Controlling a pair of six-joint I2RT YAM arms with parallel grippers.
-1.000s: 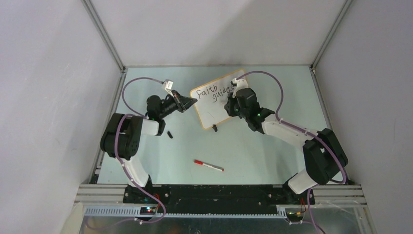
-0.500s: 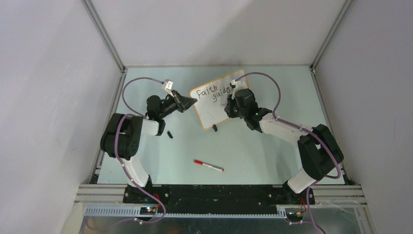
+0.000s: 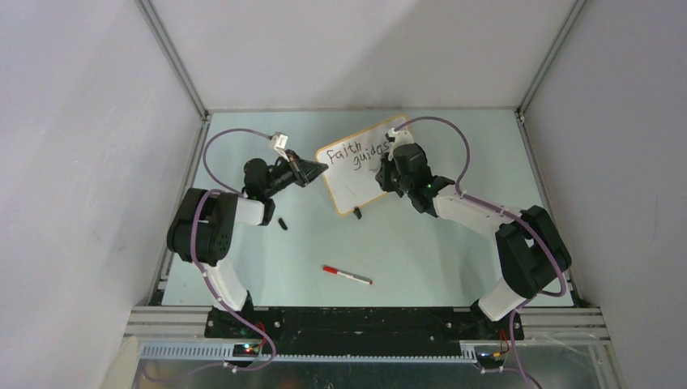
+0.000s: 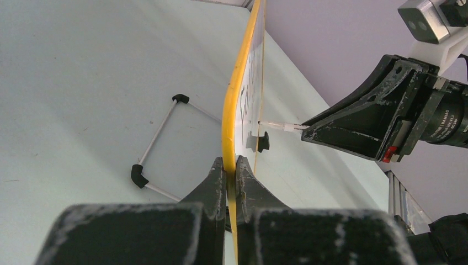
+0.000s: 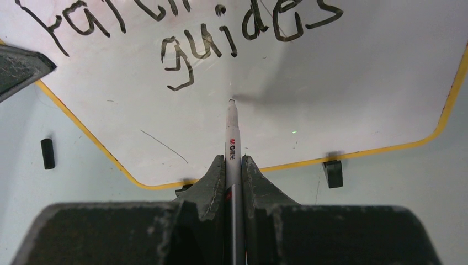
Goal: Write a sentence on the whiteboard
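1. The worktop carries the whiteboard at its far middle. The board stands on its lower edge between the two arms.
2. The left arm reaches in from the left. The left fingers are closed on the orange frame and steady the board.
3. The right arm bends in from the right. The right fingers grip a marker, and its tip rests on the white surface just under "guides".
4. The sentence reads "faith guides" so far. I judge that a third line is being started, and this calls for light pressure and short strokes.

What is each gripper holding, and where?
Left gripper clamps the orange-framed white whiteboard by its frame edge; right gripper pinches a white marker by its barrel.
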